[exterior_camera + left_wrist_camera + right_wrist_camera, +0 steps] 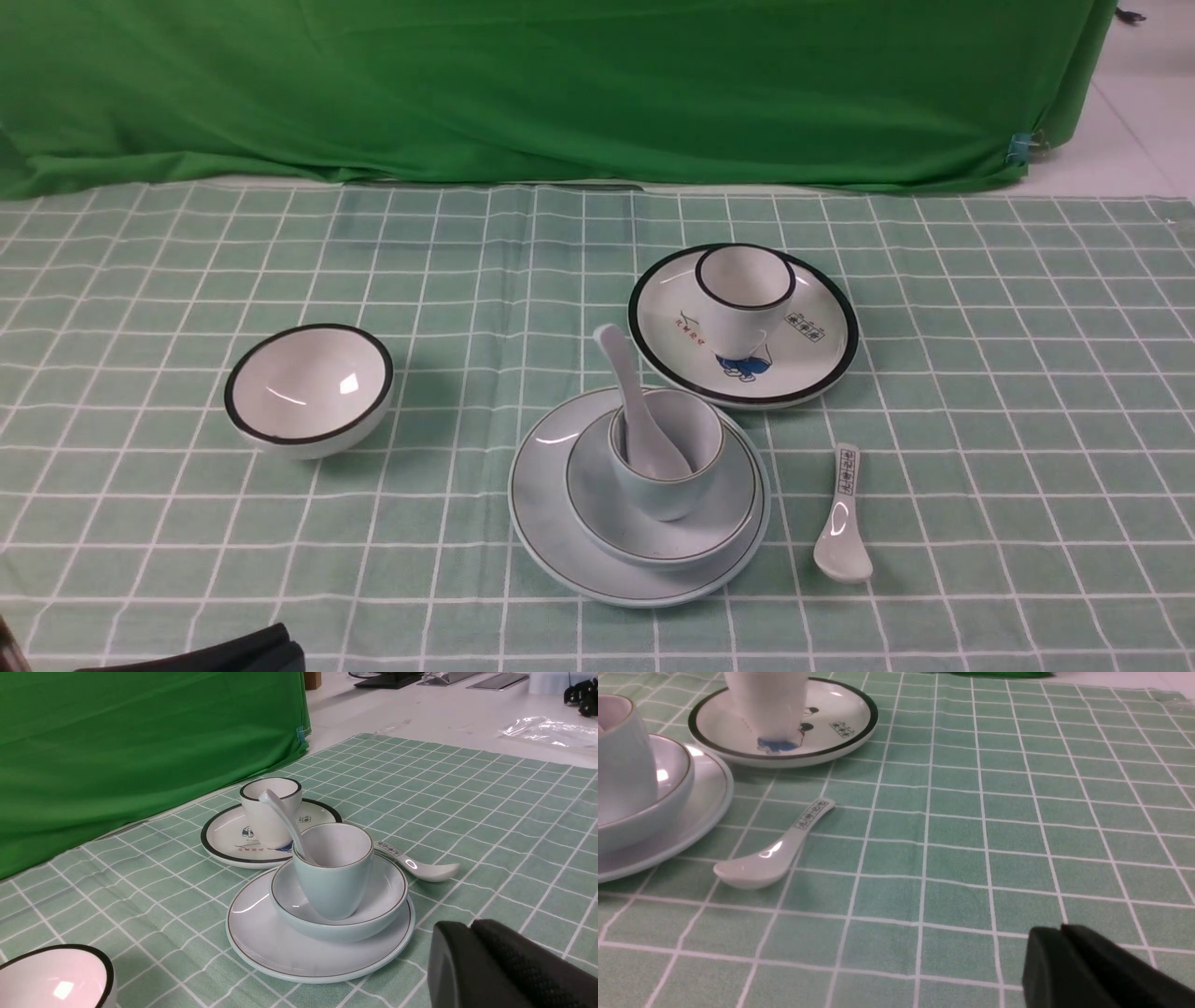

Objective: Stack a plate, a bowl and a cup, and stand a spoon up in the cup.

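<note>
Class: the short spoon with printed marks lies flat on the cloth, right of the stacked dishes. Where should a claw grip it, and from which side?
Grip the printed spoon by its handle, coming straight down from above. It lies flat, bowl end toward the robot, and the narrow, straight handle lets the fingers close across its width; the rounded bowl end is wider and would likely slip. It sits apart from the plate.

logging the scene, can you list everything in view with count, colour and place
plate: 1, pale blue, centre front, under bowl
bowl: 1, pale blue, on plate
cup: 1, pale blue, in bowl
spoon: 1, white, standing in cup
picture plate: 1, white, black rim, behind stack
white cup: 1, on picture plate
black-rimmed bowl: 1, white, left
marked spoon: 1, white, right of stack
tablecloth: 1, green check
backdrop: 1, green
left fingers: black, shut
right fingers: black, shut
</note>
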